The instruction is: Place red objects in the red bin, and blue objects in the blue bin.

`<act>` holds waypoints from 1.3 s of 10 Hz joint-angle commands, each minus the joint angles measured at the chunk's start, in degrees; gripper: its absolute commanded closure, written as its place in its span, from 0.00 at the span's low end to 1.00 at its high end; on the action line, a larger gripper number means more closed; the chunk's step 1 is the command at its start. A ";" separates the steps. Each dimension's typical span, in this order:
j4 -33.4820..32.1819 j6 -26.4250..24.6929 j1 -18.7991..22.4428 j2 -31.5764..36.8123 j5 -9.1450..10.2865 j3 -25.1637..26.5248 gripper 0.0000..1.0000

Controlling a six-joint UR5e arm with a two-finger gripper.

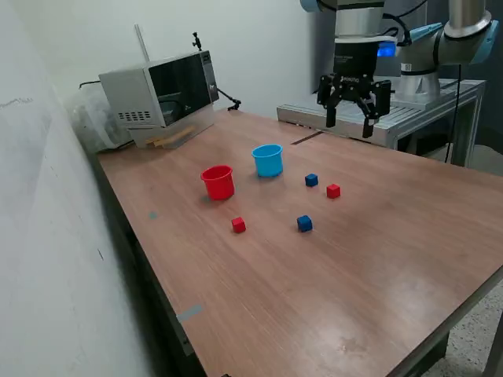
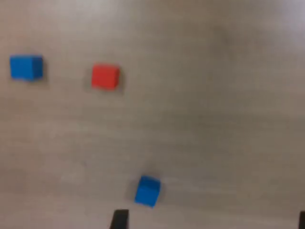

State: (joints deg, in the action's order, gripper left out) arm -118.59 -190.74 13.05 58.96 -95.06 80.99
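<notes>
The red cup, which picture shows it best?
The exterior view. There the red cup stands whole and upright on the table, beside the blue cup. The wrist view does not show it at all, only three small cubes on blurry wood.

you're looking at a table [image 1: 377,267] with a smooth wood-grain top that has a soft sheen, paler where the light catches it. the red cup [image 1: 218,182] and the light blue cup [image 1: 268,160] at its 2 o'clock look like smooth plastic, slightly glossy. the small cubes read matt: red cube [image 1: 238,225], red cube [image 1: 333,191], blue cube [image 1: 304,224], blue cube [image 1: 311,180]. the gripper [image 1: 350,119] is matt black. the microwave [image 1: 161,93] shows a dull grey casing and a glossy dark door.
</notes>
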 commanded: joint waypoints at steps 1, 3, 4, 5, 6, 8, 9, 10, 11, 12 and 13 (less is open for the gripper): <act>-2.78 -0.07 -1.01 -9.72 -3.20 -9.68 0.00; -3.31 -0.15 -1.10 -15.86 -5.12 -16.00 0.00; -4.70 -0.16 -1.10 -17.81 -5.83 -18.21 0.00; -4.98 -0.24 -1.10 -19.05 -5.84 -19.19 0.00; -5.15 -0.76 -1.53 -20.45 -6.19 -20.24 0.00; -5.33 -1.12 -5.47 -22.22 -7.24 -21.57 0.00; -5.33 -1.56 -8.28 -21.96 -7.25 -21.31 0.00; -5.33 -1.65 -10.48 -22.31 -7.33 -21.57 0.00; -5.42 -1.65 -11.89 -22.83 -7.33 -21.57 0.00; -5.77 -1.65 -12.34 -22.92 -7.33 -20.88 0.00; -5.95 -1.65 -12.26 -22.84 -7.25 -20.00 0.00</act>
State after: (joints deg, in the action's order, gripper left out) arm -124.08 -192.24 3.08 36.66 -102.24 60.04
